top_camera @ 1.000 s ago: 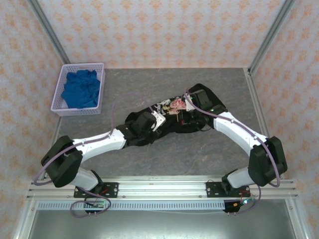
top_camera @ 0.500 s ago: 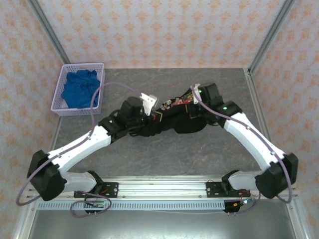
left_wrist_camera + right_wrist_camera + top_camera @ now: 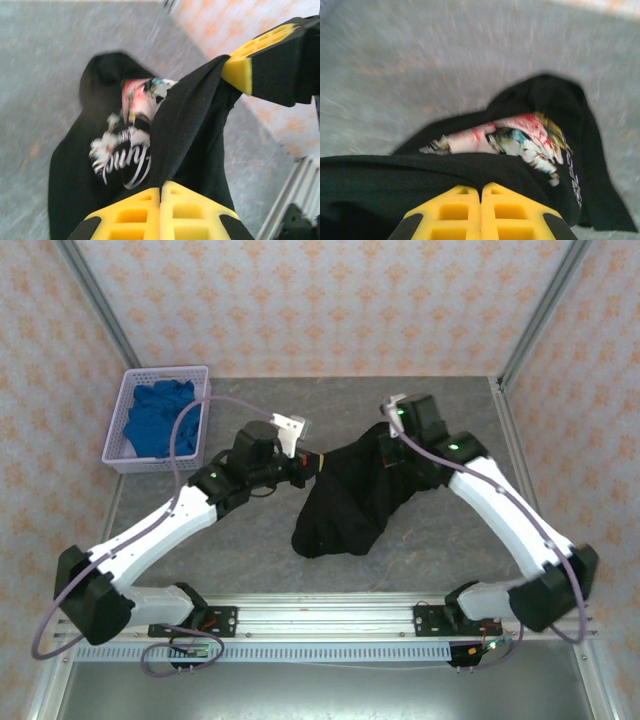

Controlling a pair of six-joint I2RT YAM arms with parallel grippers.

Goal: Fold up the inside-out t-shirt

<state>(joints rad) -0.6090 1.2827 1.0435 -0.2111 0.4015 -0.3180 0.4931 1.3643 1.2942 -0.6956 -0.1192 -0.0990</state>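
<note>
The inside-out t-shirt (image 3: pixel 345 502) hangs between the two arms. Its top edge is pulled taut and the rest droops in a dark bunch, with the lowest fold down at the surface (image 3: pixel 240 560) near the middle; I can't tell whether it touches. The printed graphic (image 3: pixel 127 145) peeks out on the crumpled part below the taut edge.

Left end effector (image 3: pixel 306 463): yellow pads pressed together on an edge of black fabric, no gap showing in its wrist view. Right end effector (image 3: pixel 396 426): same story, pads clamped flat on a thin fold.

Here's the worry: each pinch sits right on an edge, and both wrist views are blurred. A sharp tug could slide the cloth out of one grip and drop the lot in a heap. The shirt is also bunched rather than spread, so laying it down like this risks a twisted, lumpy fold with the graphic buried inside.

The basket (image 3: pixel 118 455) holding the blue cloth (image 3: pixel 160 420) sits well apart at far left, out of harm's way.
</note>
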